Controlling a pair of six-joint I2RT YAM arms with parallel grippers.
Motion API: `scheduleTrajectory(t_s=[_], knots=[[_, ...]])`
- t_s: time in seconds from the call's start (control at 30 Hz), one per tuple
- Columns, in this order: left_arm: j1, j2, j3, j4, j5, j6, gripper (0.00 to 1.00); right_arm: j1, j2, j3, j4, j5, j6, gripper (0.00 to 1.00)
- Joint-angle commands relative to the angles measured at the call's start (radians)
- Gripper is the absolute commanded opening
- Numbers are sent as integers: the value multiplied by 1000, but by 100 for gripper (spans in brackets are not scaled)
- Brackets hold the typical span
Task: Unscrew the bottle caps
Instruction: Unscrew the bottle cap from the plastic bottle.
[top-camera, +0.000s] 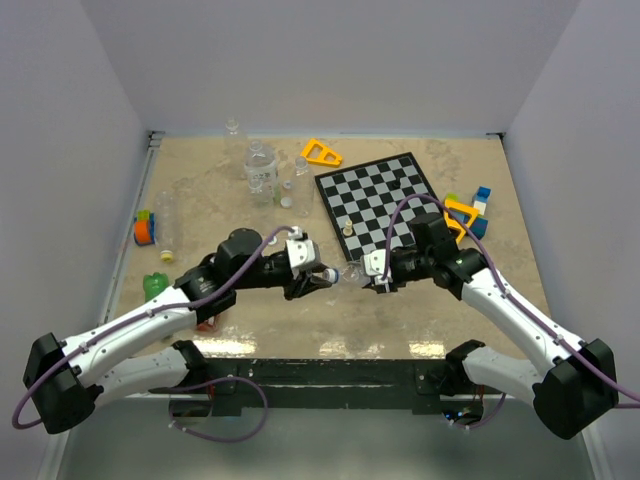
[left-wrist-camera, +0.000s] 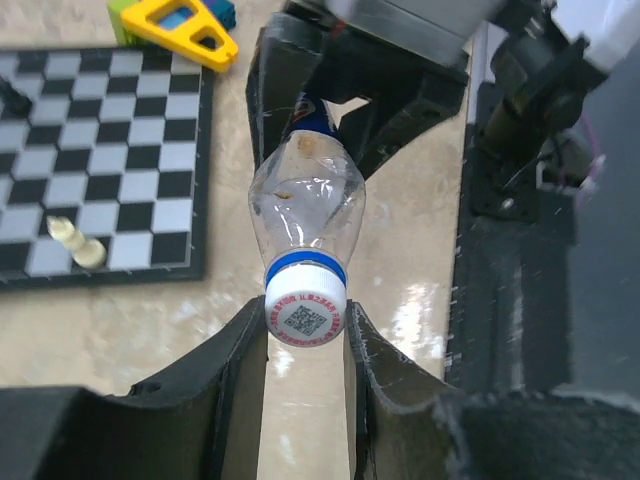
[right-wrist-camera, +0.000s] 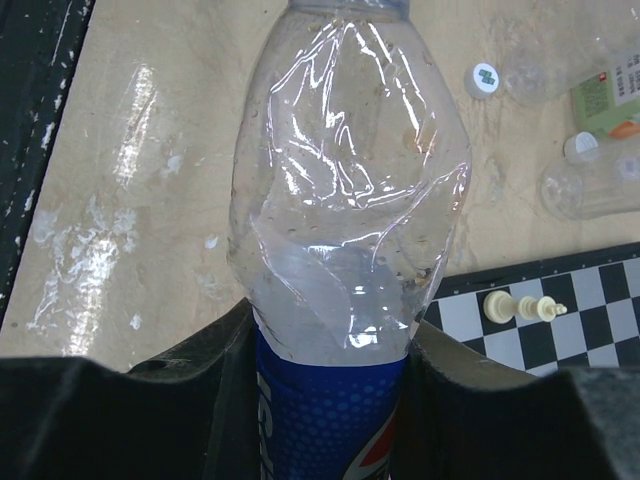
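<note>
- At the near edge of the table (top-camera: 300, 335), the 2 arms reach inward and meet at mid-width, just short of the chessboard (top-camera: 380, 200).
- The left gripper (left-wrist-camera: 305, 325) is closed tight on the white cap (left-wrist-camera: 305, 312), with 1 finger pressed against each side. The cap top carries a printed code.
- The cap is seated on the neck of the blue-label bottle (left-wrist-camera: 305, 205), directly above a blue ring.
- The blue-label bottle spans the gap between the 2 grippers, cap end toward the left arm. Its clear upper wall is dented.
- The right gripper (right-wrist-camera: 330, 380) is clamped on the blue-labelled body of this bottle, with 1 finger on each side.
- A green bottle (top-camera: 155, 285) lies on the table to the left, beside the left arm.
- The pale chess piece rests on the near-left part of the chessboard, just beyond the grippers.
- A large clear bottle (top-camera: 260, 170) stands farther back, left of the chessboard.
- A yellow triangular frame (top-camera: 321, 153) lies near the far wall, close to the far-left corner of the chessboard.
</note>
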Motion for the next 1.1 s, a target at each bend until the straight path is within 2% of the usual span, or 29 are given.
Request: scheduleTrajectory(t_s=[0.0, 0.07, 0.17, 0.33, 0.53, 0.63, 0.77, 0.93, 1.0, 1.07], knots=[[-2, -3, 143, -135, -189, -485, 0, -3, 7, 10, -2, 2, -7, 16], [-1, -10, 150, -189, -264, -719, 0, -3, 9, 12, -5, 2, -7, 16], [-1, -3, 160, -227, -276, -877, 0, -3, 3, 12, -5, 2, -7, 16], [-1, -54, 121, -189, -318, -944, 0, -2, 4, 10, -3, 4, -7, 16], [-1, -66, 114, -194, -339, -932, 0, -3, 7, 10, -2, 6, -7, 16], [1, -65, 115, -197, -335, -898, 22, -3, 7, 10, -2, 6, -6, 16], [5, -75, 134, -224, -329, -816, 60, -2, 9, 10, -2, 6, -7, 16], [5, -143, 144, -246, -322, -685, 88, -2, 9, 10, -3, 6, -6, 15], [5, -169, 150, -272, -348, -624, 96, -2, 9, 10, -3, 6, -7, 16], [4, -194, 161, -305, -371, -561, 99, -3, 7, 10, -5, 6, -7, 16]])
